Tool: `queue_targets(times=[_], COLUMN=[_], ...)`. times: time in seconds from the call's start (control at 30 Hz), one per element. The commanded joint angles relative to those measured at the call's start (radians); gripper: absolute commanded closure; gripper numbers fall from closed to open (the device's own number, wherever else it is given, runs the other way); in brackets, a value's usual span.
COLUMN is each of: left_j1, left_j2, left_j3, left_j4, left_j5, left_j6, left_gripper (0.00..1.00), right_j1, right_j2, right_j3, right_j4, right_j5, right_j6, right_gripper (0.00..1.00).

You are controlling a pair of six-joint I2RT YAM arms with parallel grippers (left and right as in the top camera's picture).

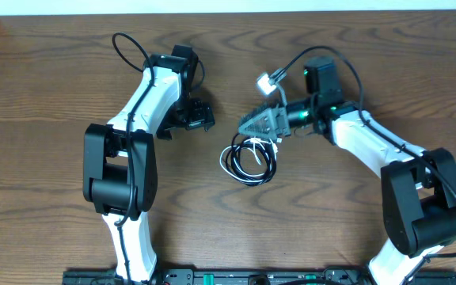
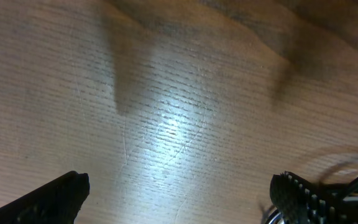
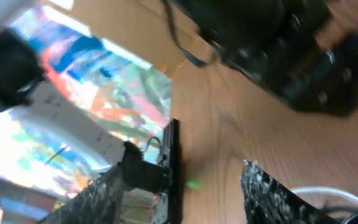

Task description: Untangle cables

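Right pincer [image 1: 249, 127] beside coiled cables [image 1: 256, 147]

Glare is seen on the table [image 2: 173, 127] in the left wrist view, shadows are cast at eleven and two o'clock, and the right wrist view is blurred.

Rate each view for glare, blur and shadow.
Overhead: sharp, evenly lit, the coiled thin black and white cords crisp. Left wrist: a white glare patch on the brown wooden tabletop, soft shadows above it. Right wrist: tilted and smeared by blur, blown-out brightness at left.
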Motion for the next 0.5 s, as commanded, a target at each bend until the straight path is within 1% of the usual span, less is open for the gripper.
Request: queue_targets(times=[0.0,0.03,0.07,0.13,0.17,0.27,0.37,0.47], left_j1=[0.004,0.004,0.004,0.004,0.004,0.004,0.004,0.004], left_j2=[0.011,0.011,0.011,0.011,0.011,0.011,0.011,0.011], left_j3=[0.003,0.003,0.003,0.003,0.003,0.003,0.003,0.003], left_j4=[-0.006,-0.006,-0.006,-0.006,-0.006,-0.006,-0.006,-0.006], left_j5=[-0.013,-0.013,-0.013,-0.013,-0.013,-0.013,-0.013,-0.013], left_j6=[0.006,0.006,0.006,0.006,0.006,0.006,0.006,0.006], left_gripper=[0.02,0.02,0.02,0.02,0.02,0.02,0.02,0.02], right_j1=[0.039,0.047,0.063,0.084,0.094,0.134,0.169,0.207], right_j2=[-0.004,-0.004,-0.004,-0.004,-0.004,-0.004,-0.004,-0.004], right_j3=[-0.006,-0.006,-0.006,-0.006,-0.006,-0.006,-0.006,-0.006], right_j4=[-0.133,-0.17,-0.23,-0.292,-0.315,-0.38,-0.441,-0.489], right_j5=[0.282,0.332,0.401,0.437,0.435,0.436,0.437,0.5], right_j6=[-0.151,-0.193,-0.279,-0.371,-0.401,-0.458,-0.51,-0.539], right_gripper=[0.43,0.43,0.44,0.44,0.42,0.37,0.35,0.32])
